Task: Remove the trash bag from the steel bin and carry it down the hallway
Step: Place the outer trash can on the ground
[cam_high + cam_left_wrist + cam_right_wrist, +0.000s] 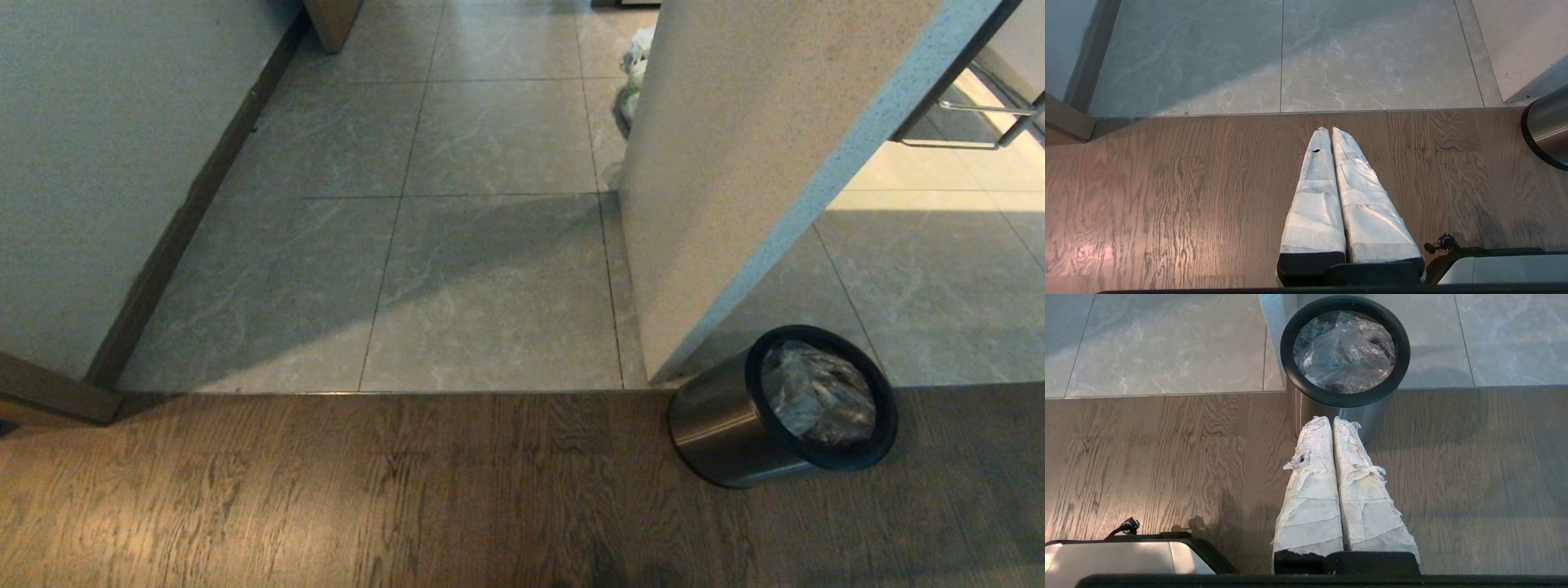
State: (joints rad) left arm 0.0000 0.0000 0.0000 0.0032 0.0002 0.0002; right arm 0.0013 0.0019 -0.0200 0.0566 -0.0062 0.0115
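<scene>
The right gripper [1332,421] hangs over the wooden floor [326,490] with its jaws pressed together and nothing between them; the white wrapping on its fingers [1310,498] is frayed and torn in places. Its tips point at the steel bin [1331,412], which stands just beyond them on the wood, right at the seam where the boards meet the grey tiles [490,286]. The left gripper [1329,130] is likewise closed and empty, its wrapped fingers [1314,204] smoother, hanging over bare boards well to the side of the bin, whose curved steel wall [1549,122] only clips the edge of that wrist view.

The bin is a small round cylinder of brushed steel [718,425] topped by a thick black ring [816,457]. Inside sits the trash bag [1345,351], a thin, clear, crumpled liner, glossy and grey with many bright creases; it lies bunched below the ring, not folded over it. What the bag holds is hard to make out beyond dark folds.

The bin stands against the end of a pale speckled wall [735,163], which hides most of a white-green bag [637,65] farther down the hallway [498,131]. Neither arm shows in the head view.
</scene>
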